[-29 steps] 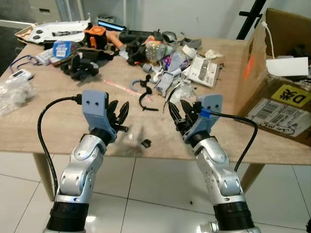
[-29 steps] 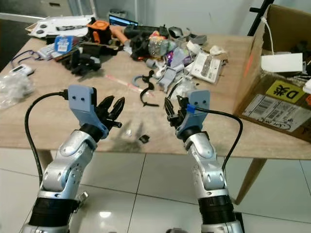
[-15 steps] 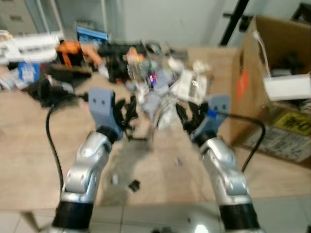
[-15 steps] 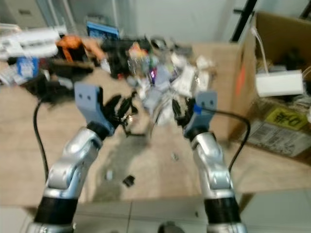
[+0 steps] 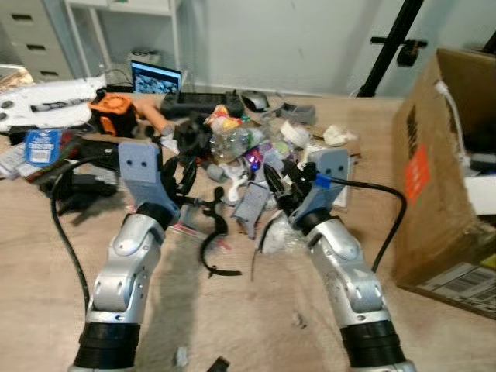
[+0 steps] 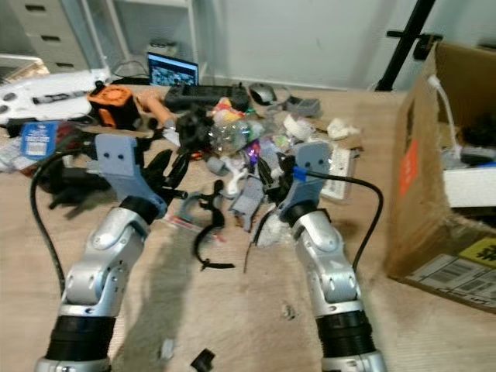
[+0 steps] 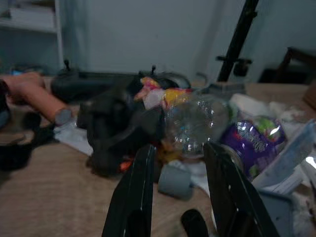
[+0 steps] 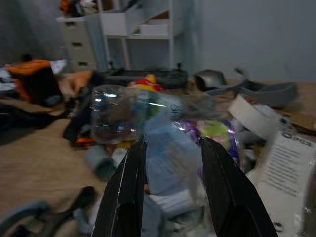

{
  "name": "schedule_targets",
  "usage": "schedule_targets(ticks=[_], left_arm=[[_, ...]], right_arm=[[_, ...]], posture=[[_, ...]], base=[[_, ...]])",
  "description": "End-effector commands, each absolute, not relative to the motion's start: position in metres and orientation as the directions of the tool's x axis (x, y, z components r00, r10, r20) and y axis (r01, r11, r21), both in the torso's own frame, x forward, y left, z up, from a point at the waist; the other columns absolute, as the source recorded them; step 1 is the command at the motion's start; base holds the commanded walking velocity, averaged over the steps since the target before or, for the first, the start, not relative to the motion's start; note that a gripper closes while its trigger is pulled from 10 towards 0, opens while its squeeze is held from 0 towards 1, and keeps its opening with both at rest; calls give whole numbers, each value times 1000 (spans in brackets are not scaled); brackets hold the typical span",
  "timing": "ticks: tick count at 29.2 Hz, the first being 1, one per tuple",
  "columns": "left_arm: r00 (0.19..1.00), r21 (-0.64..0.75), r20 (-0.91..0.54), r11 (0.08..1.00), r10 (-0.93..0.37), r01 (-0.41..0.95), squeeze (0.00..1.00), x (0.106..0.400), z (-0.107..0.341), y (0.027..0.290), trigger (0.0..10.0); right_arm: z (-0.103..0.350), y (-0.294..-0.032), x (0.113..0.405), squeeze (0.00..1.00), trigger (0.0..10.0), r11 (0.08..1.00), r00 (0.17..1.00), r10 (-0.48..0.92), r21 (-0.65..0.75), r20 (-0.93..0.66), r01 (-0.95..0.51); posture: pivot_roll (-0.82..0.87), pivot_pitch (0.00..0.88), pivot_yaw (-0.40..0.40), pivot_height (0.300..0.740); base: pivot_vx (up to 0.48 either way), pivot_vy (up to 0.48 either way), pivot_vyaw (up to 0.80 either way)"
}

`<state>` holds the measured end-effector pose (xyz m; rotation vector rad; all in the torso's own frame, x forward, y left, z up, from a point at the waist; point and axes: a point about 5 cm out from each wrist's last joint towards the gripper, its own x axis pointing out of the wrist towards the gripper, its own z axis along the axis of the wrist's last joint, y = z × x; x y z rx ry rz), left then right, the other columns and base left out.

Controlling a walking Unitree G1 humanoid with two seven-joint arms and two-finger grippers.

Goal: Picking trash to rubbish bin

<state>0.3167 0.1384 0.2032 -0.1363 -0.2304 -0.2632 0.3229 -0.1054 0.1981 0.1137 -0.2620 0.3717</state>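
Note:
A heap of trash lies mid-table, with a clear plastic bottle (image 5: 232, 143) in it beside a purple wrapper (image 7: 252, 138) and grey and white scraps. My left gripper (image 5: 182, 177) hovers open at the heap's left side; along its fingers the bottle (image 7: 192, 121) lies just ahead. My right gripper (image 5: 277, 184) is open at the heap's near right, over a grey plastic piece (image 5: 249, 208); the bottle (image 8: 116, 113) lies ahead of its fingers. Neither gripper holds anything. A brown cardboard box (image 5: 442, 178) stands open at the right.
A black curved strap (image 5: 211, 246) lies on the wood between my arms. An orange device (image 5: 116, 108), black gear and a lit screen (image 5: 156, 77) crowd the far left. A black stand pole (image 5: 391, 43) rises behind the box. Small scraps lie near the table's front edge.
The camera has moved forward, closer over the table. Both arms now reach over the tabletop up to the trash heap instead of hanging before its front edge. Both grippers stay open.

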Motion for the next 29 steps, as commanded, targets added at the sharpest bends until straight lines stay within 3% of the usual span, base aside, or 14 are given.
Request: schedule_targets(ticks=[1, 9, 21, 29], left_arm=[[947, -118, 226, 959, -228, 259, 0, 315, 196, 141, 10000], [945, -127, 219, 953, -242, 274, 0, 314, 196, 140, 10000], [940, -109, 223, 951, -260, 289, 0, 315, 196, 137, 10000], [930, -59, 214, 946, -299, 318, 0, 311, 197, 132, 10000]], right_arm=[[194, -102, 320, 0, 10000, 918, 897, 359, 76, 259, -390], [193, -101, 319, 0, 10000, 916, 895, 363, 75, 259, -393], [194, -100, 321, 0, 10000, 917, 895, 362, 71, 259, -392], [194, -99, 319, 0, 10000, 917, 895, 362, 76, 260, -393]], posture=[[32, 191, -52, 740], [32, 196, -53, 740], [33, 204, -52, 740], [38, 193, -47, 740]], base=[[0, 0, 0], [0, 72, 0], [0, 480, 0], [0, -337, 0]])
